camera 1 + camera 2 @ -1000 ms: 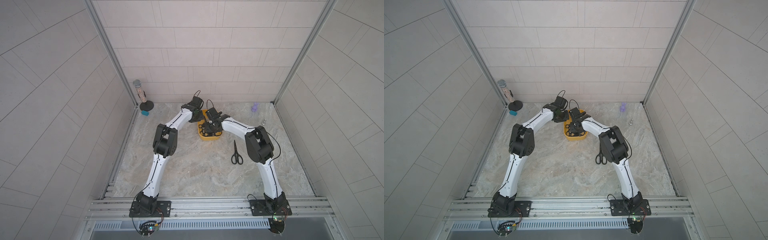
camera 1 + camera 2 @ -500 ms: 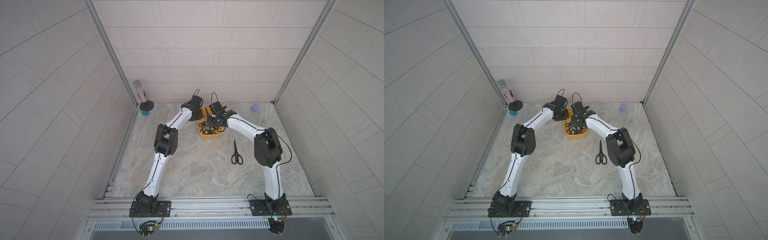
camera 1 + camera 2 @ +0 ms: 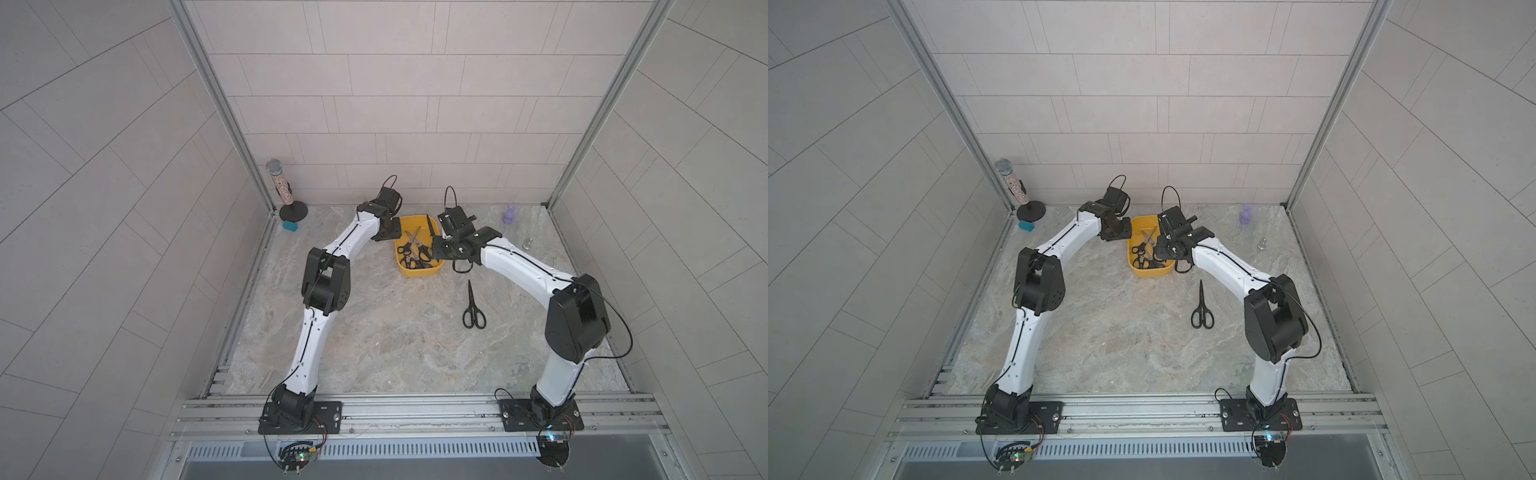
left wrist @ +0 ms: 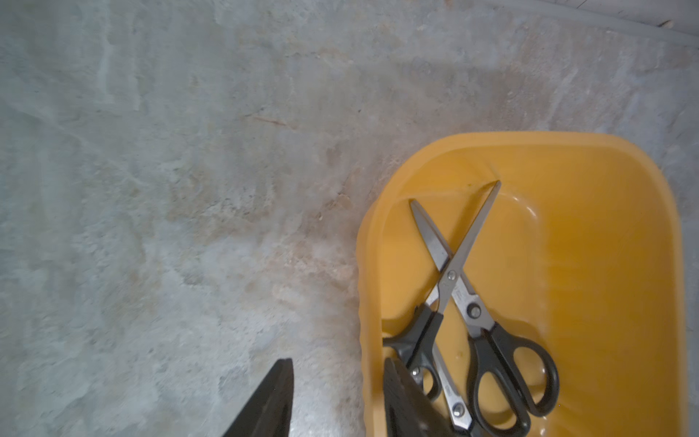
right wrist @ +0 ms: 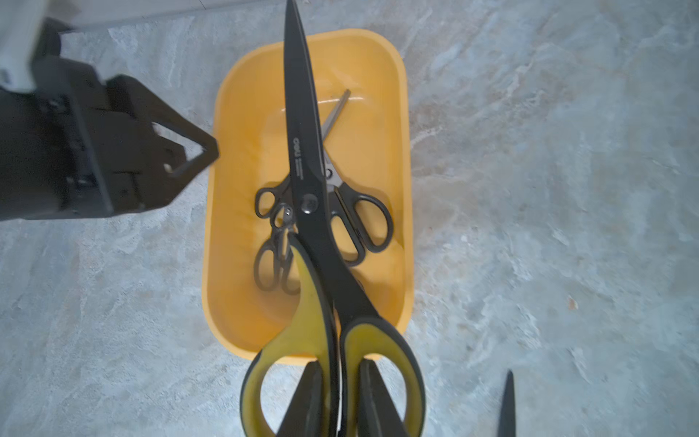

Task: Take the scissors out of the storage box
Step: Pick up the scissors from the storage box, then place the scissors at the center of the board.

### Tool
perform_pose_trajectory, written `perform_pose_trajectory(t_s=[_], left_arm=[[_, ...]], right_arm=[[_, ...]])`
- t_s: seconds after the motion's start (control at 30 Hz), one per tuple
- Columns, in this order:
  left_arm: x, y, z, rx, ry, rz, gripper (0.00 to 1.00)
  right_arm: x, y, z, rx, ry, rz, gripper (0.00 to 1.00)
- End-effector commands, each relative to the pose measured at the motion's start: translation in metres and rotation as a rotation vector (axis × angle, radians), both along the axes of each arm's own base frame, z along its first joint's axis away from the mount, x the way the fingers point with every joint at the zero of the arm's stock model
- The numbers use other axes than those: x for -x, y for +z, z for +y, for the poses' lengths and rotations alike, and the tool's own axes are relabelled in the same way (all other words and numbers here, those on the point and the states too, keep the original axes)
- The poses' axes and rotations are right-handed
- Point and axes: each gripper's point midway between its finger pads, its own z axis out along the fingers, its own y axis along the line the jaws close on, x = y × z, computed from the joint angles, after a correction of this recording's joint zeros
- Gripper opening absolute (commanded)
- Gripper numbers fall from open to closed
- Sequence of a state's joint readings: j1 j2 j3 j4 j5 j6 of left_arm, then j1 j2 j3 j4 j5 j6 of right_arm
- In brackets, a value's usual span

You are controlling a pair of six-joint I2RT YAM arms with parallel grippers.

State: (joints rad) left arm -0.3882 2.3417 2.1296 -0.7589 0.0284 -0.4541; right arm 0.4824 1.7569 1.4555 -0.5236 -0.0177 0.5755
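The yellow storage box (image 3: 419,272) (image 3: 1150,271) stands at the back middle of the floor. Four black-handled scissors (image 5: 359,219) (image 4: 503,352) lie inside it. My right gripper (image 5: 339,365) (image 3: 438,247) is shut on the yellow-and-black-handled scissors (image 5: 306,170), whose dark blades hang over the box. My left gripper (image 4: 338,363) (image 3: 390,230) is open at the box's left wall (image 4: 368,302), with one finger inside and one outside. Another black pair of scissors (image 3: 473,309) (image 3: 1201,309) lies on the floor to the right.
A microphone on a round stand (image 3: 279,187) and a teal block (image 3: 290,225) sit in the back left corner. A small purple object (image 3: 510,214) and a small clear item (image 3: 528,244) sit at the back right. Tiled walls close in three sides.
My right gripper has risen from inside the box and drawn toward its right side, carrying the yellow-handled scissors. The left gripper's jaws have parted at the box wall.
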Motion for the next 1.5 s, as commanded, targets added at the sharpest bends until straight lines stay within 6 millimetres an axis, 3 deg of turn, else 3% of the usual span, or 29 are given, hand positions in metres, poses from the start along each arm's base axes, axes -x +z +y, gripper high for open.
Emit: perform_pose_trajectory(t_s=[0.0,0.1,0.3,0.53,0.83,1.47], left_arm=[[0.015,0.053,0.023,-0.042,0.017,-0.115,0.46],[0.036,0.068,0.038,-0.06,0.035,-0.154,0.48],[0.075,0.072,0.058,-0.083,0.056,-0.208,0.5],[0.102,0.061,0.068,-0.102,0.069,-0.185,0.5],[0.108,0.06,0.066,-0.101,0.063,-0.178,0.5],[0.108,0.063,0.063,-0.113,0.056,-0.182,0.5]], right_arm=[[0.021,0.001,-0.015,0.003,-0.046,-0.003,0.0],[0.044,-0.009,-0.022,0.027,-0.05,0.022,0.0],[0.086,-0.031,-0.027,0.079,-0.053,0.067,0.0],[0.116,-0.058,-0.028,0.071,-0.112,0.097,0.0],[0.127,-0.09,-0.017,0.071,-0.14,0.123,0.0],[0.137,-0.12,-0.006,0.061,-0.148,0.158,0.0]])
